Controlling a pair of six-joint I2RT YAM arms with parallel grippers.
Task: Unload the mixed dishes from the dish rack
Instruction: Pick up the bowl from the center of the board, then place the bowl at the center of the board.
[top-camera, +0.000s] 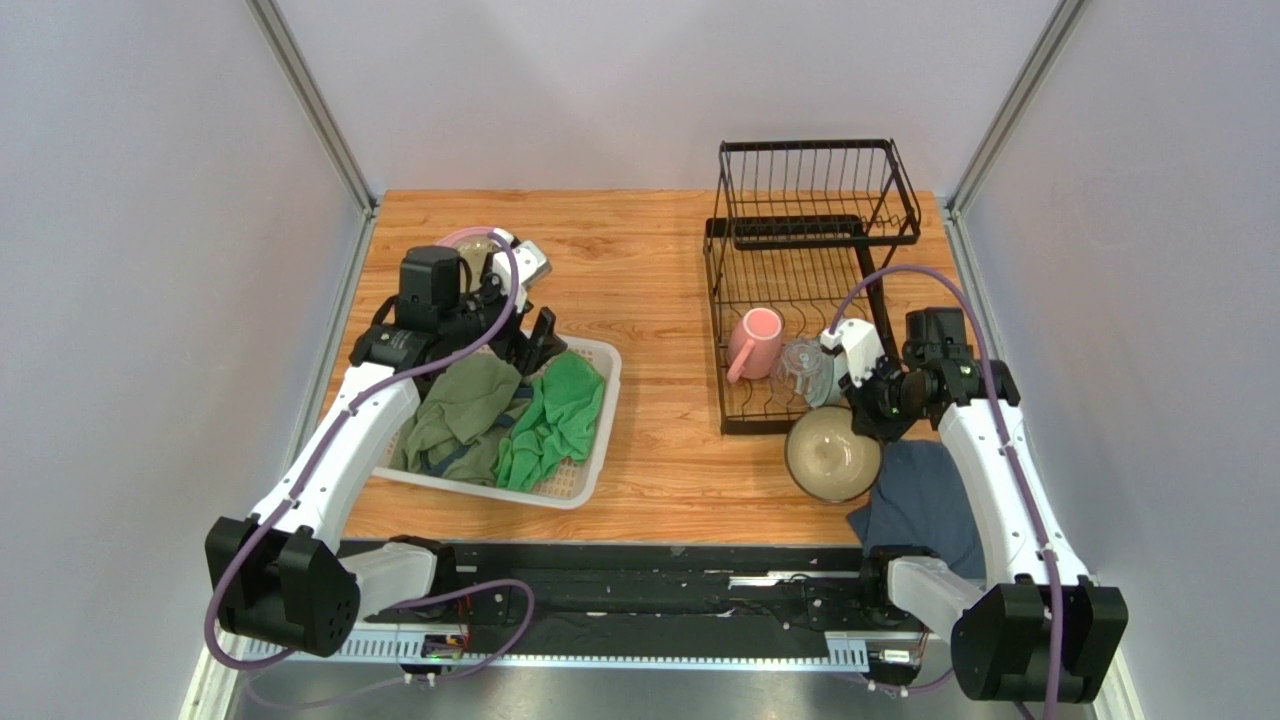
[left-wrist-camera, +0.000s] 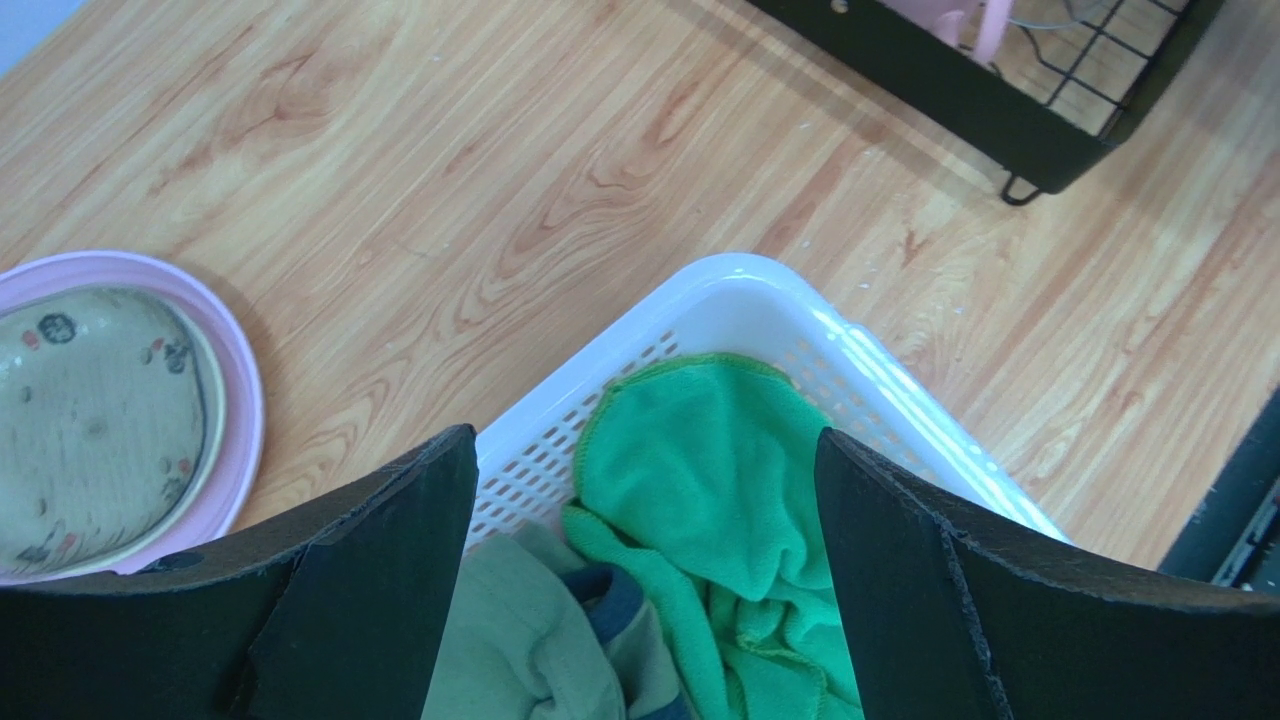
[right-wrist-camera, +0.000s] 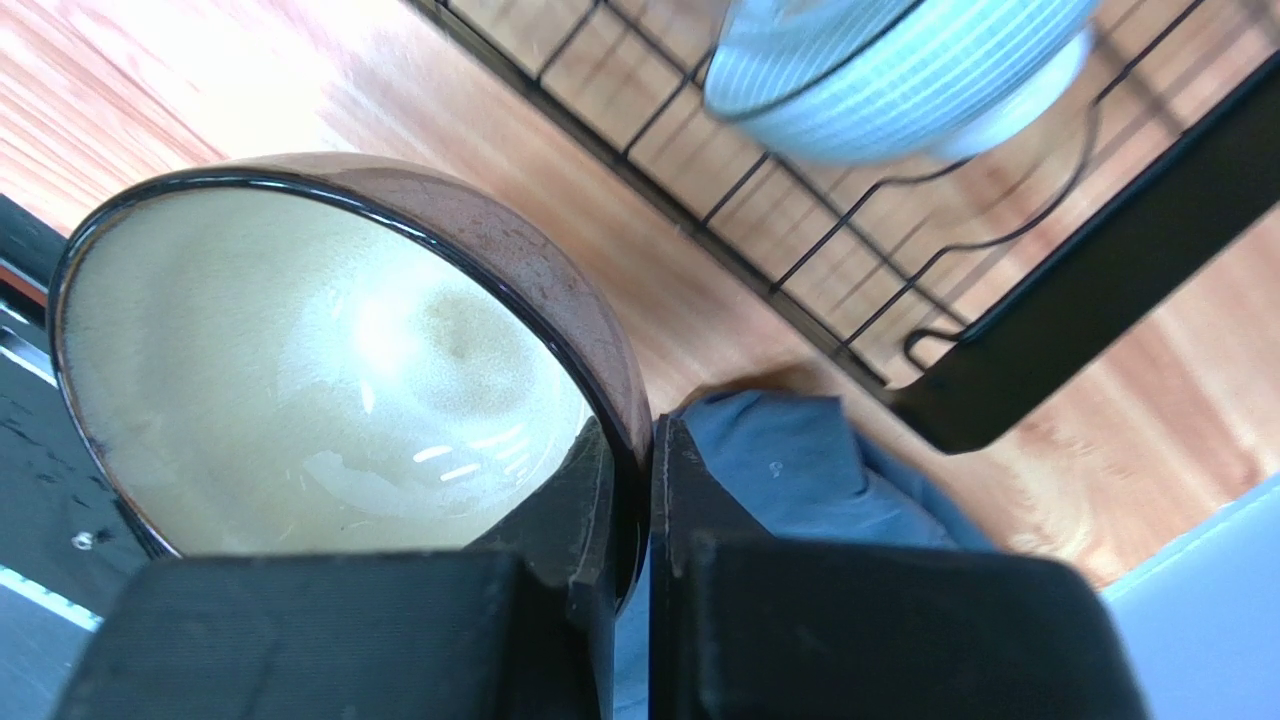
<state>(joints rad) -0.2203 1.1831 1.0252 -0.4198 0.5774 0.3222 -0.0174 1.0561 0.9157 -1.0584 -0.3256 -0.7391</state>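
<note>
The right gripper (right-wrist-camera: 649, 450) is pinching the rim of the brown bowl (right-wrist-camera: 331, 360), its fingers closed tight on the thin wall, one inside and one outside. The bowl is lying out of the dish rack (top-camera: 812, 240), just near of the rack's front edge on the right of the table (top-camera: 661, 450), beside a blue cloth (right-wrist-camera: 796, 465). I cannot tell whether it is resting on the wood or hanging just above it.

The left gripper (left-wrist-camera: 646, 465) is hovering over the white basket (left-wrist-camera: 751, 293) and its green cloth (left-wrist-camera: 706, 450), fingers wide apart and holding nothing. The pink plate (left-wrist-camera: 241, 390), with the cream plate (left-wrist-camera: 90, 405) on it, is lying just far of the basket. A pink mug (top-camera: 756, 342) and a teal bowl (right-wrist-camera: 902, 75) are waiting in the rack's lower tray.

The main risk is the hold itself. The gripper is gripping a glazed rim at one spot, so the bowl could be swinging or sliding free during any quick move. Letting go with the bowl half on the blue cloth could leave it tipping. Pulling the wrist toward the far side could knock it against the rack's front bar.
</note>
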